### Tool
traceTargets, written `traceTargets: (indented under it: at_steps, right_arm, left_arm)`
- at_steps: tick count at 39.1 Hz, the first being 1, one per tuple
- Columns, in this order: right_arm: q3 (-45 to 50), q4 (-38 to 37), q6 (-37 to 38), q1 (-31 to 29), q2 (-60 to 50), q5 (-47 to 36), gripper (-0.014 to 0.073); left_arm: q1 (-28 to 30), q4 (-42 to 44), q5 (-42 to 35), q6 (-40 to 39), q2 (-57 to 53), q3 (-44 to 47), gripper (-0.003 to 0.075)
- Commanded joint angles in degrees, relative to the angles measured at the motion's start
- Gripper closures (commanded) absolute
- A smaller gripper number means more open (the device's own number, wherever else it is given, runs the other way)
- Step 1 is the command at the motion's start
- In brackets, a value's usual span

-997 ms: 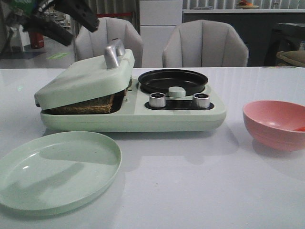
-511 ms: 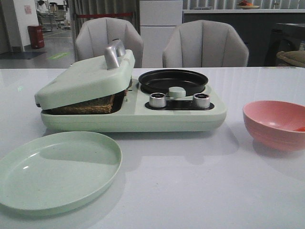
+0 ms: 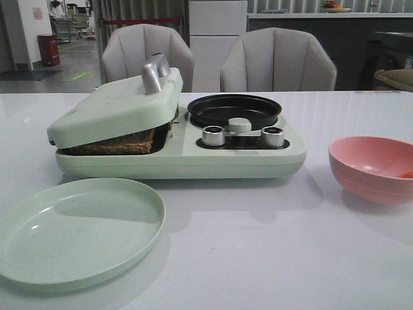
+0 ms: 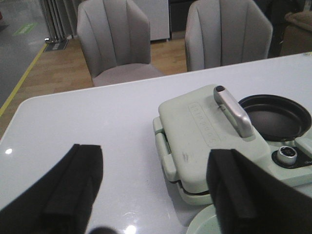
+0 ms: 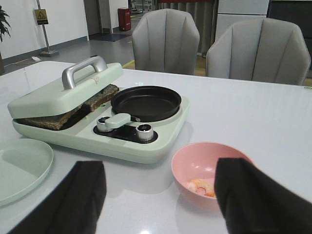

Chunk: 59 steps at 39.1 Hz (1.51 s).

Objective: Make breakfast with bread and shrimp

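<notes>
The bread (image 3: 116, 143) lies in the left bay of a mint-green breakfast machine (image 3: 226, 155). The machine's lid (image 3: 116, 110), with a silver handle (image 3: 155, 72), rests tilted on the bread. In the right wrist view the brown-crusted bread (image 5: 53, 119) shows under the lid. The shrimp (image 5: 202, 186) lie in a pink bowl (image 5: 204, 156) well ahead of and below my right gripper (image 5: 161, 168), which is open and empty. My left gripper (image 4: 157, 161) is open and empty above the table, in front and left of the lid (image 4: 204, 126). Neither gripper shows in the front view.
An empty black round pan (image 3: 233, 108) sits on the machine's right half, behind two silver knobs (image 3: 213, 135). A pale green plate (image 3: 77, 229) lies at the front left. The pink bowl (image 3: 371, 168) stands right of the machine. Two grey chairs (image 3: 277, 61) stand behind the table.
A second ago the left arm showed at the top left of the front view; it has since moved out of that view. The lid, bread and bowl have not moved.
</notes>
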Motion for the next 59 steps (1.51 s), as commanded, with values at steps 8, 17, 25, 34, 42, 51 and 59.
traceTargets:
  at_steps: [8, 17, 25, 34, 42, 51, 59]
  right_arm:
    - [-1.54, -0.34, 0.06, 0.04, -0.74, -5.29, 0.0022]
    - [-1.54, -0.43, 0.01, 0.04, -0.74, -5.29, 0.0022]
    - [-1.54, -0.52, 0.01, 0.04, -0.74, -5.7, 0.0022]
    - [-1.54, -0.58, 0.01, 0.04, -0.74, -6.74, 0.0022]
    - [-1.54, -0.63, 0.01, 0.04, -0.74, -8.0, 0.0022]
    - [-2.65, -3.3, -0.26, -0.15, 0.4, -15.14, 0.0022]
    - [-13.64, -3.25, 1.88, -0.15, 14.16, -2.19, 0.0022]
  left_arm:
    - [-4.65, -0.33, -8.3, -0.72, -12.9, 11.01, 0.0209]
    - [-5.68, -0.41, -8.53, -0.72, -20.95, 20.71, 0.0209]
    - [-5.68, -5.23, -10.1, -0.72, -22.86, 22.53, 0.0209]
    - [-5.68, -4.5, -10.64, -0.72, -22.86, 22.53, 0.0209]
    - [-5.68, -4.37, -10.86, -0.72, -22.86, 22.53, 0.0209]
    - [-5.68, -4.37, -11.07, -0.72, -22.86, 22.53, 0.0209]
    - [-5.68, -4.37, -11.46, -0.72, -22.86, 22.53, 0.0209]
